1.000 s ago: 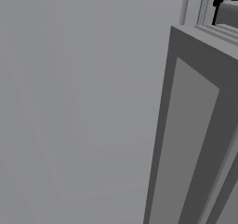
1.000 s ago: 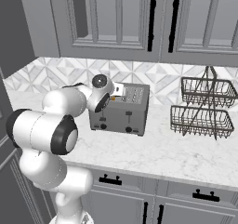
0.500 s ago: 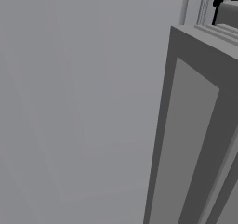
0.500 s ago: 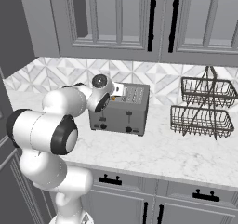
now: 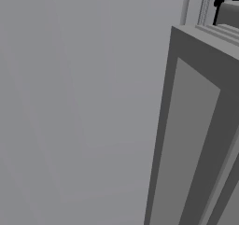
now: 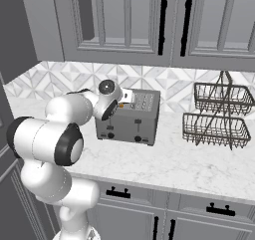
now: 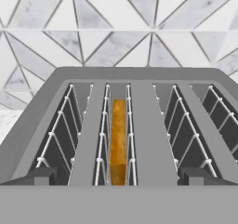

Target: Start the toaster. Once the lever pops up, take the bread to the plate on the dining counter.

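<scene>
I hang over the toaster (image 7: 125, 102), looking down into its slots. The bread (image 7: 118, 139) stands on edge in the second slot from the left (only its orange-brown top shows between the wire guides). My gripper (image 7: 118, 175) is spread wide with nothing in it, one fingertip at either side of that slot. From the right base view, the toaster (image 6: 130, 116) sits on the marble counter (image 6: 169, 162) near a wire basket rack (image 6: 217, 118).

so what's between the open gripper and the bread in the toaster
Nothing: in the hand view the gripper hangs over the bread in the toaster slot, with only open air between.
</scene>
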